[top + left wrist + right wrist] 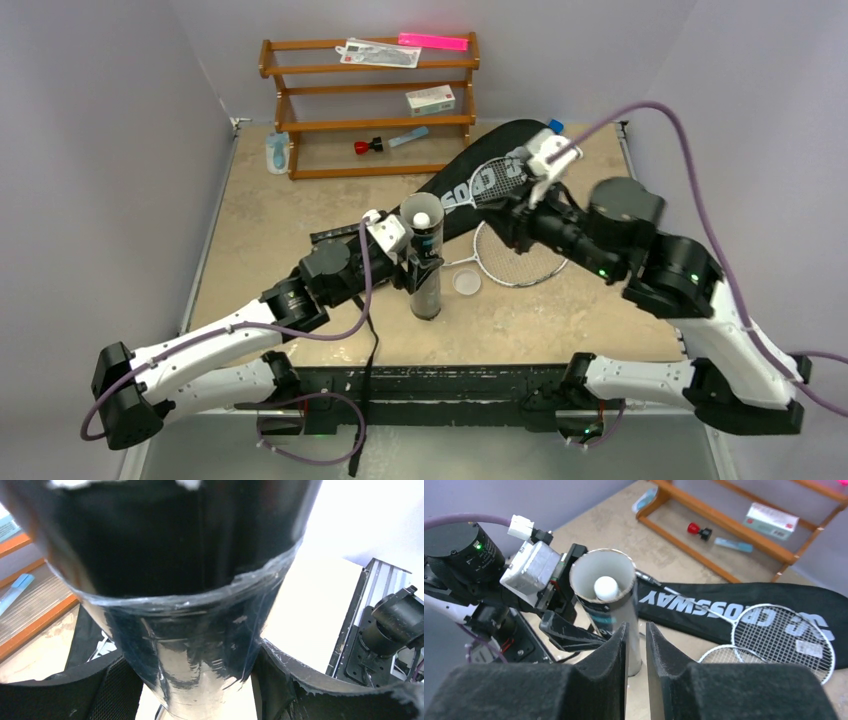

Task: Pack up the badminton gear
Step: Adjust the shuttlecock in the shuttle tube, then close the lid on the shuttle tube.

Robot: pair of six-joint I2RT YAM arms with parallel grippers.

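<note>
Tan tabletop (300,200): left gripper (405,250) jaws clamp tube (427,270), shuttlecock (605,587) inside; right gripper (636,635) jaws barely apart, empty; rackets (784,635), bag (704,605) beyond them, unpacked.

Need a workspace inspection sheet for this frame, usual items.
Surface: beige table, no damage seen.
Job's things: tube upright, open, shuttlecock inside; cap beside it; one racket on bag, another at its edge.
Clutter: rack holding box, pink strip, small items.
Claws: left claw shut on tube; right claw slightly open, empty, to the right of tube.
Cables: purple cables along both arms, not snagged on gear.
Surroundings: plain walls; nothing else seen.
</note>
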